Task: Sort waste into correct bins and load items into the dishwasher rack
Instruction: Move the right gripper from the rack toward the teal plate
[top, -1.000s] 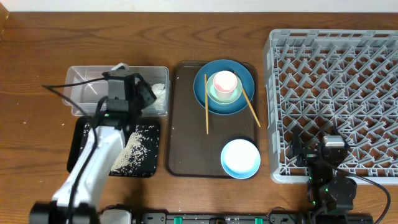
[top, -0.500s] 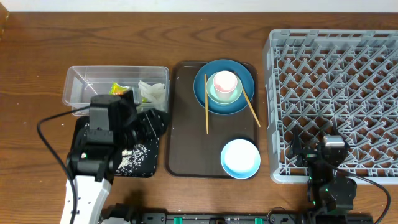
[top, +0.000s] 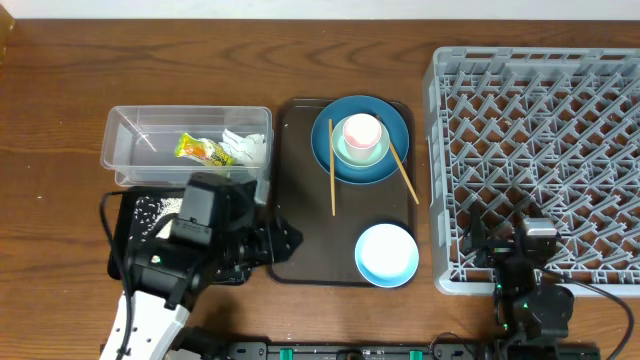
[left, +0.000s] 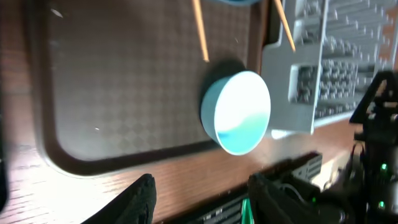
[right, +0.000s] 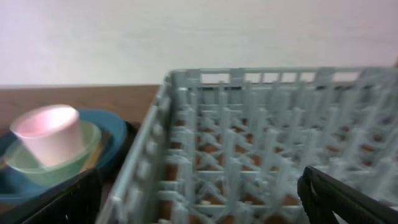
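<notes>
The yellow-green wrapper (top: 200, 150) and the white napkin (top: 245, 148) lie in the clear tub (top: 130, 130). Rice grains (top: 150, 206) lie on the black tray (top: 122, 250), mostly hidden under my left arm. My left gripper (top: 277, 242) (left: 202, 200) is part open and empty, well above the brown tray's left front edge, left of the small pale blue bowl (top: 387, 253) (left: 236, 112). The pink cup (top: 360, 130) (right: 50, 134) stands in the mint bowl (top: 350, 155) on the blue plate (top: 325, 140). Two chopsticks (top: 332, 175) (top: 403, 172) flank them. My right gripper (top: 522, 250) (right: 199, 205) is open at the front left of the dishwasher rack (top: 540, 140) (right: 249, 143).
The dark brown serving tray (top: 300, 210) (left: 124, 93) holds the dishes between the bins and the rack. The tray's left front edge lies below my left gripper. Bare wooden table (top: 60, 110) lies left of and behind the tub.
My left arm has drawn back from the clear tub to the front and swung right to the brown tray's edge. Wrapper and napkin now show in the tub. The right arm has not moved.
</notes>
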